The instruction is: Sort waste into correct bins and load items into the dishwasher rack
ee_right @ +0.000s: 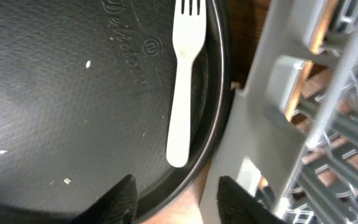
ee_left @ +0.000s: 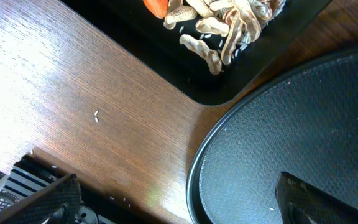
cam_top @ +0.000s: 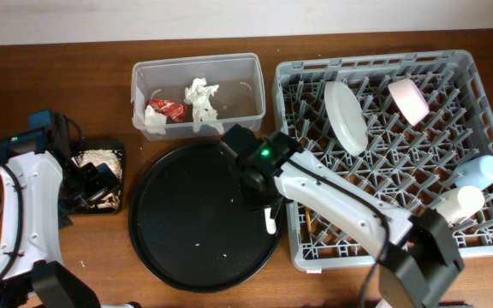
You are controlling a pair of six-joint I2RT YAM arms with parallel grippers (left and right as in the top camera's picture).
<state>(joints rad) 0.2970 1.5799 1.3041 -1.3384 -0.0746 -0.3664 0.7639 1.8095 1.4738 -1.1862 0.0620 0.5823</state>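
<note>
Overhead: fork (cam_top: 270, 224) on round tray (cam_top: 178, 248), at its right rim beside rack (cam_top: 486, 77).
Left wrist: left claw (ee_left: 179, 205) wide, empty.
Right wrist: fork's long axis runs top to bottom, tines at the top, handle nearest right claw (ee_right: 179, 200), which is part open and empty.

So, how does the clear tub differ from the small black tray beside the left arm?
The clear tub is see-through with tall walls; the small black tray is opaque and shallow. The tub holds white tissues and a red wrapper; the tray holds beige food scraps and an orange piece. Both are rectangular.
</note>
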